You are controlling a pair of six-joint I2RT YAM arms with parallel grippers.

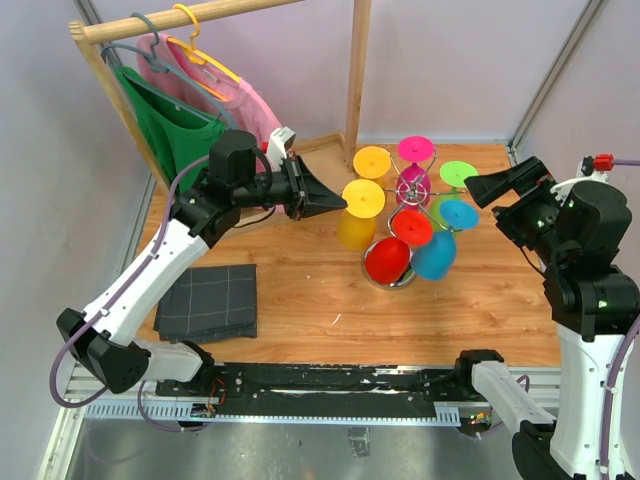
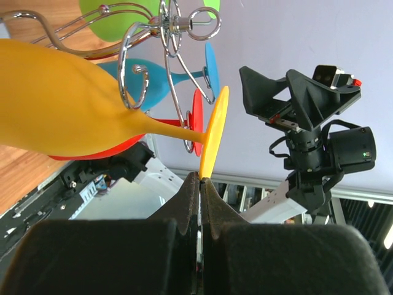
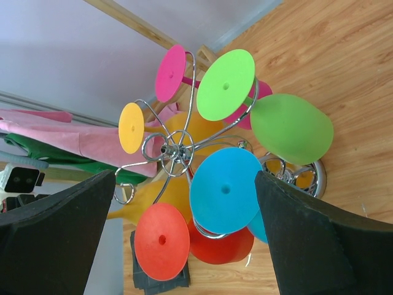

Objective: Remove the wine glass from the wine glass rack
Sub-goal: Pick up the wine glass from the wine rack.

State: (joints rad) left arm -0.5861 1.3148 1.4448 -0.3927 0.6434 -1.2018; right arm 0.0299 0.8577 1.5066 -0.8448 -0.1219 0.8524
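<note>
Wooden table (image 1: 300,290): yellow glass (image 1: 356,230) hangs bowl-down, stem roughly upright, on rack (image 3: 167,149). Left tool (image 1: 340,205) pinches its foot; right tool (image 1: 490,200) gapes, empty.

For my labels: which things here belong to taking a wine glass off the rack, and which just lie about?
Job: shiny chrome wire wine glass rack; yellow plastic wine glass at the shut left gripper; open right gripper.
Lying about: dark checked folded cloth; wooden clothes rack; green garment.

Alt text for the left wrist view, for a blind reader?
The shut left gripper meets the foot rim of the yellow wine glass, which hangs on the chrome wine glass rack beside other coloured glasses. The open right gripper faces it from beyond.
</note>
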